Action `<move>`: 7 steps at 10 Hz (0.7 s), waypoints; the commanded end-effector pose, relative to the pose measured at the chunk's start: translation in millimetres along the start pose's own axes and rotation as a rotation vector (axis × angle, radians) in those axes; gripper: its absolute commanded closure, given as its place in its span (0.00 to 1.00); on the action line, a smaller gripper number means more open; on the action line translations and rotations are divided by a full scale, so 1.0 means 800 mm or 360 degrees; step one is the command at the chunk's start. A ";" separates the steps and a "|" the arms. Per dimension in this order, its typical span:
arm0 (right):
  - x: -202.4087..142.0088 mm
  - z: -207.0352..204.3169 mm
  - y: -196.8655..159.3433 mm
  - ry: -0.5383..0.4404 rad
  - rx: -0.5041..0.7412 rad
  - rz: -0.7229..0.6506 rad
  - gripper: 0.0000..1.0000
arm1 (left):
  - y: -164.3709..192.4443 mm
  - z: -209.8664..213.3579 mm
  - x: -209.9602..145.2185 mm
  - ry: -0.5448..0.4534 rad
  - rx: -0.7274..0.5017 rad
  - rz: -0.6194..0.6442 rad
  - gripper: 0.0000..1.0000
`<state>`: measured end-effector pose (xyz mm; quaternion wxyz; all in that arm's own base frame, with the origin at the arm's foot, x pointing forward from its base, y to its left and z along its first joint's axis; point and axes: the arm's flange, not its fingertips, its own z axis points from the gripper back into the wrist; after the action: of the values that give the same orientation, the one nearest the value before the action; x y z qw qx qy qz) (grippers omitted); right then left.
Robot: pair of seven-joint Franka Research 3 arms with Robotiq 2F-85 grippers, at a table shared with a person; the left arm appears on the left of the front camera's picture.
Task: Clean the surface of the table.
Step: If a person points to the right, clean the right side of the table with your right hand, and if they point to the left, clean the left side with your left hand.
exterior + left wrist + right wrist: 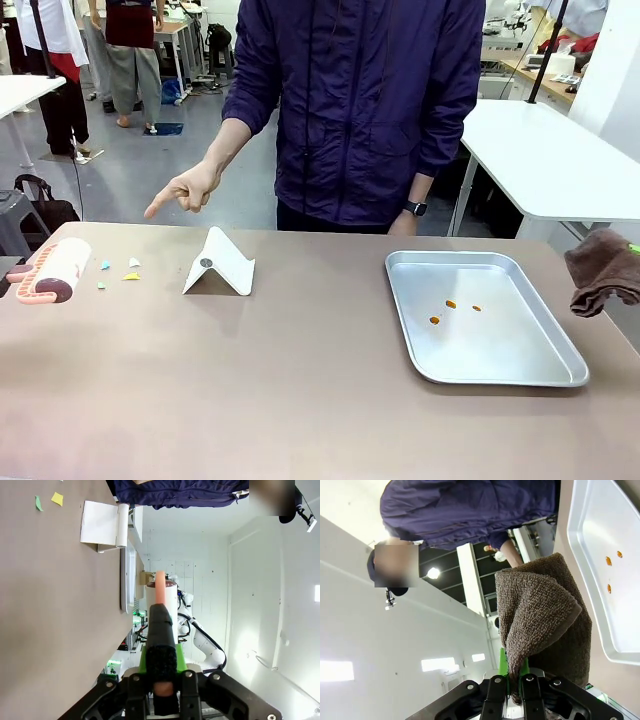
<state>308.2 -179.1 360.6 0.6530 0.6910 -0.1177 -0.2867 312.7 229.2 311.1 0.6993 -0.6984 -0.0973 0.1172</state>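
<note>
Far left: left hand (161, 655) clamped shut on the pink handle of a lint roller (50, 270), at the left edge of the wide beige-brown surface (300, 390); just right of it, coloured paper scraps (120, 270) lying on the top, then a white folded stand (220, 265), with a person's forefinger (155, 210) pointing down toward the scraps. Right of middle, a silver tray (480, 372) flat on the top, three orange bits (450, 304) inside; far right, right hand (515, 682) pinched on a brown towel (605, 270), hanging beside the tray.
</note>
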 end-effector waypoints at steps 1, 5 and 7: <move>-0.003 -0.002 0.006 0.0011 0.0003 0.0018 1.00 | -0.008 0.001 -0.002 0.0013 -0.0004 0.0016 1.00; -0.003 -0.002 0.006 0.0011 0.0003 0.0018 1.00 | 0.000 0.000 0.000 0.0000 0.0000 0.0000 0.78; -0.003 -0.002 0.006 0.0011 0.0003 0.0018 1.00 | 0.000 0.005 0.030 -0.0217 0.0104 -0.0132 0.78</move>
<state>308.1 -179.1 360.6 0.6530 0.6910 -0.1178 -0.2867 320.3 237.9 309.8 0.7101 -0.6805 -0.1257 0.1298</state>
